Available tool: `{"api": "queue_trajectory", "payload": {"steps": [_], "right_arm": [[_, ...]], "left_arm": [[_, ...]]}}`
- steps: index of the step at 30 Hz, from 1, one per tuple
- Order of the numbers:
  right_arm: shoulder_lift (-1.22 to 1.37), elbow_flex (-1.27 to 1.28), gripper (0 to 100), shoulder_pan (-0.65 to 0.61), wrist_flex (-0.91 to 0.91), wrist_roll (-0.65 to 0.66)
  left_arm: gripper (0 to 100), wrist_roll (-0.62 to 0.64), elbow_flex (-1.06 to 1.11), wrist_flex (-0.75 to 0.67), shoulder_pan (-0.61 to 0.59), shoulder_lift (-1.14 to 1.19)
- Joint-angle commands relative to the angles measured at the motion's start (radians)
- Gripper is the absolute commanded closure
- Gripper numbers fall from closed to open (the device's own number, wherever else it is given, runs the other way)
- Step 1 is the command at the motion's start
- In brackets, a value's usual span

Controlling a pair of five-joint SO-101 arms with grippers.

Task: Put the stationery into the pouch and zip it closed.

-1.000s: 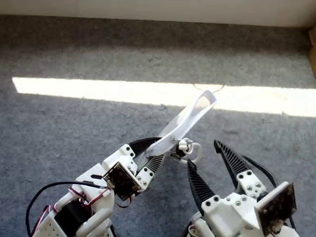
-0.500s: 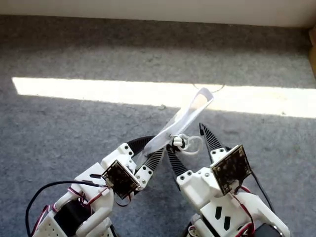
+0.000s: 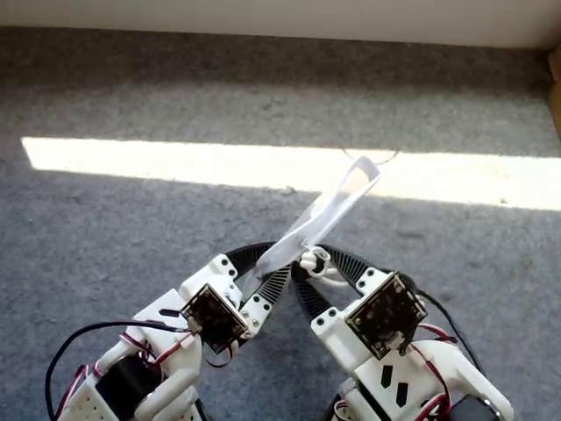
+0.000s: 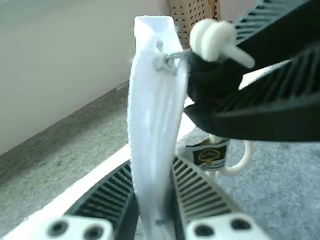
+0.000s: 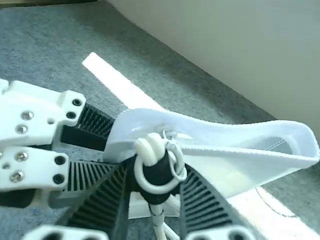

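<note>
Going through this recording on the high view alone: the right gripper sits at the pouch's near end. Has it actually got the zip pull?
Observer: Yes. The right wrist view shows the right gripper shut on the zip pull, held between its fingers.
Operator: Where is the slider?
Observer: The slider is at the pouch end beside the left gripper; the far end looks open.
Operator: Left grip?
Observer: The left wrist view shows the pouch edge-on, pinched between that gripper's fingers.

White pouch (image 3: 326,215), grey carpet (image 3: 131,88), cream wall (image 3: 263,16)
</note>
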Motion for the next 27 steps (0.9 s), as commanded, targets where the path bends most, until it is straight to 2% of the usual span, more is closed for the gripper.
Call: {"api": "queue_trajectory", "payload": {"steps": [1, 4, 9, 14, 19, 22, 27], "right_arm": [[-0.001, -0.065, 99.4, -0.01, 0.039, 0.02], [0.001, -0.094, 99.4, -0.01, 0.076, 0.023], [0.004, -0.096, 99.4, -0.01, 0.107, 0.086], [0.008, -0.093, 99.4, -0.01, 0.108, 0.091], [0.01, -0.097, 99.4, -0.01, 0.13, 0.092], [0.01, -0.097, 99.4, -0.01, 0.134, 0.092], [0.01, -0.097, 99.4, -0.01, 0.145, 0.117]], "left_arm": [[85, 0.008, -0.054, 0.003, -0.065, 0.002], [77, 0.071, -0.067, 0.0, -0.091, 0.002], [77, 0.081, -0.122, 0.002, -0.091, 0.002], [77, 0.083, -0.131, -0.003, -0.091, 0.002], [77, 0.083, -0.13, -0.066, -0.09, 0.002], [77, 0.08, -0.13, -0.08, -0.047, 0.002], [85, 0.077, -0.125, -0.101, 0.053, 0.002]]}}
